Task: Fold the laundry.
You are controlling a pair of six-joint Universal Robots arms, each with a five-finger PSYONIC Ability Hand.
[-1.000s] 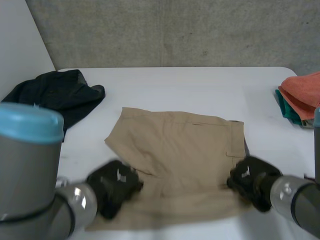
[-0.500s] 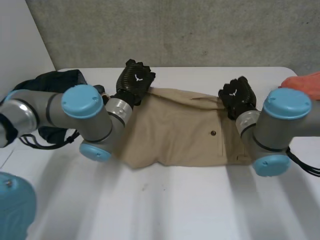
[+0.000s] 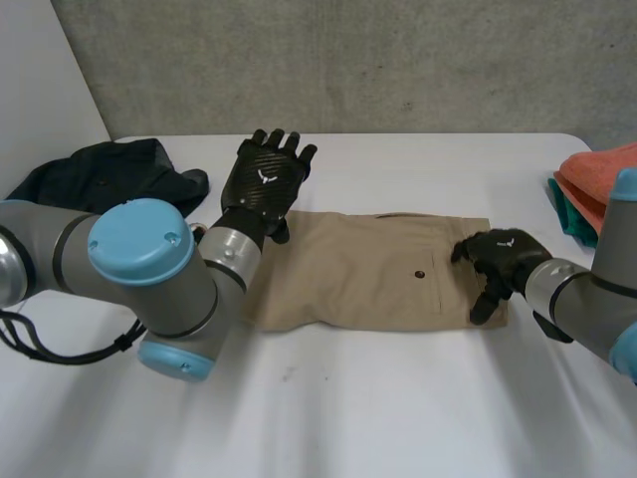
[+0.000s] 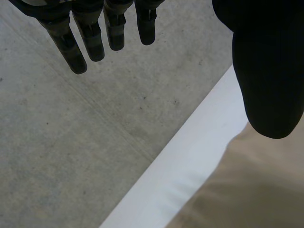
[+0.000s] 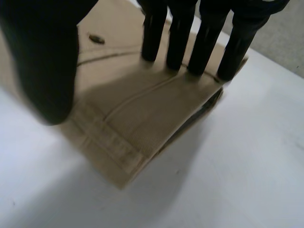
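Head view: from behind, between the arms, I look down across the table [image 3: 398, 418] to the wall [image 3: 398, 60].
Left wrist view: close past my left hand [image 4: 88, 38], toward wall and table edge.
Right wrist view: close over the shorts [image 5: 123, 109].
Shared: shorts, all three.

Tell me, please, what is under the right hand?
The right hand rests straight fingers on the folded tan shorts, near one end. The white table lies beneath. The inside of the fold is covered.
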